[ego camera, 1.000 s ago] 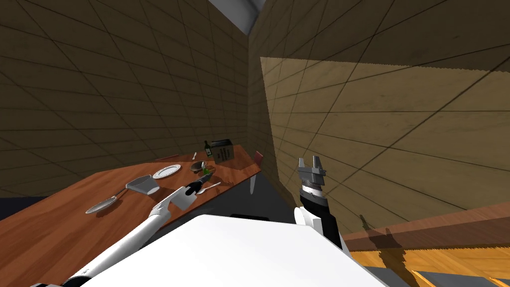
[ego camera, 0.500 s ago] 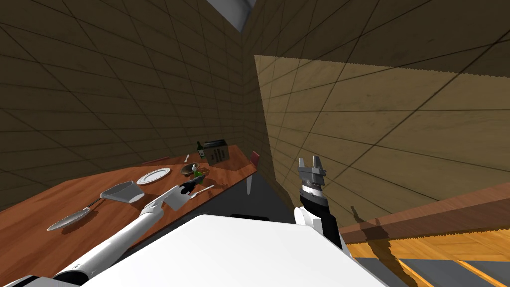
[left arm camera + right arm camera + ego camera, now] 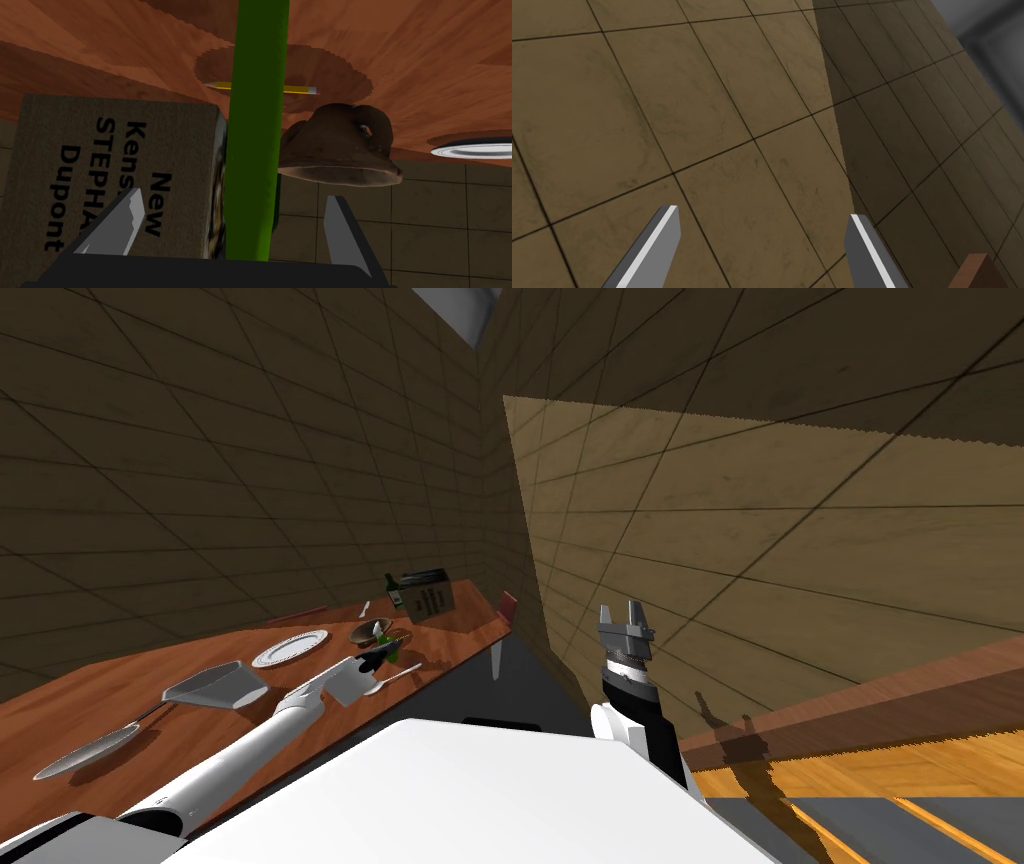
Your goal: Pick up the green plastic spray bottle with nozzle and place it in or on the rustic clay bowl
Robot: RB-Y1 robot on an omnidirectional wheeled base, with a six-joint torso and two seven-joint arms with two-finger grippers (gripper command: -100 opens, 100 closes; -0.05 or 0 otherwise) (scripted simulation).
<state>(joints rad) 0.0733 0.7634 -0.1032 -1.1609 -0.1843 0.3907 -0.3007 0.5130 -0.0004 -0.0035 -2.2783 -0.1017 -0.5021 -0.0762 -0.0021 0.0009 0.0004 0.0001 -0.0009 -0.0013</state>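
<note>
The green bottle [image 3: 257, 125] shows as a long green bar rising from between the fingers of my left gripper [image 3: 232, 215]. The fingers stand wide apart and neither touches the bar. Just beyond the bottle and to one side sits the brown clay bowl [image 3: 340, 145] on the reddish wooden table [image 3: 425, 60]. In the head view, my left gripper [image 3: 375, 656] reaches over the table's far end, with a speck of green bottle [image 3: 381, 638] right beside the bowl [image 3: 364, 633]. My right gripper [image 3: 620, 613] is open and raised by the tiled wall.
A brown box with black lettering [image 3: 115, 170] stands beside the bottle, opposite the bowl. A yellow pencil [image 3: 300, 90] lies behind it. A white plate [image 3: 290, 646], a grey spatula [image 3: 215, 686], a spoon [image 3: 85, 753] and a dark bottle [image 3: 392, 588] share the table.
My head camera has turned, so the table has slid left in the picture. My left arm has swung left in the picture along with the table, its gripper about as near the bowl as before. The right arm has held still.
</note>
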